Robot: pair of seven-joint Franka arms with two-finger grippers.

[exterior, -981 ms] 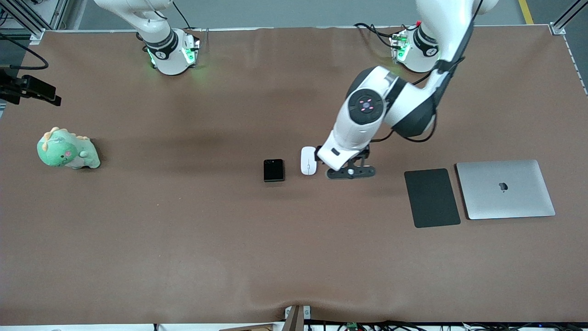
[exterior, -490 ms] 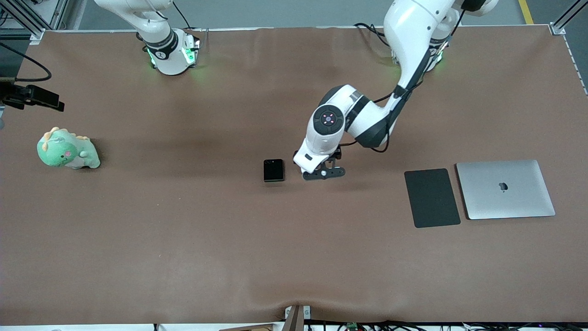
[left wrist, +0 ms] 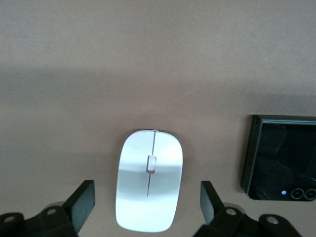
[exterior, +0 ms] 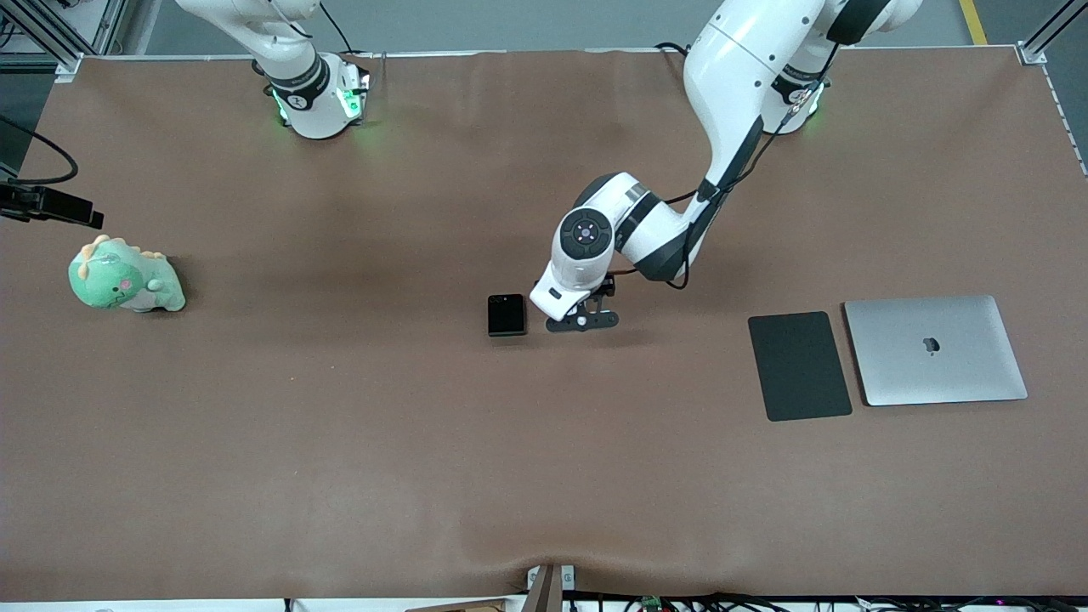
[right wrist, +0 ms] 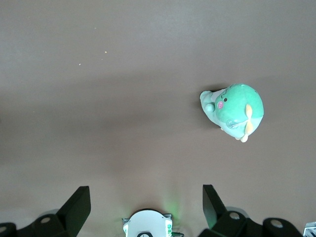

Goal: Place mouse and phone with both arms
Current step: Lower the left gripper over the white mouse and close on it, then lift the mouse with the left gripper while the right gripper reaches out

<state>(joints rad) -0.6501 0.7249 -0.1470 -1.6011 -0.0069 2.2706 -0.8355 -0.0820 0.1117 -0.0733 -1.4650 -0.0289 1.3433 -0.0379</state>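
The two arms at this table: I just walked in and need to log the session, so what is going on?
The left arm's claw is down over the white mouse in the middle of the table, its fingers open on either side of it without gripping yet. The black phone lies right beside the mouse, toward the right arm's end. The right arm is moving, its claw open above the table near the green plush toy. A dark pad and a closed laptop lie toward the left arm's end.

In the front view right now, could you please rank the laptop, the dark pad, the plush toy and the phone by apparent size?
1. laptop
2. dark pad
3. plush toy
4. phone

All lie on the table at similar depth, so the order looks reliable.
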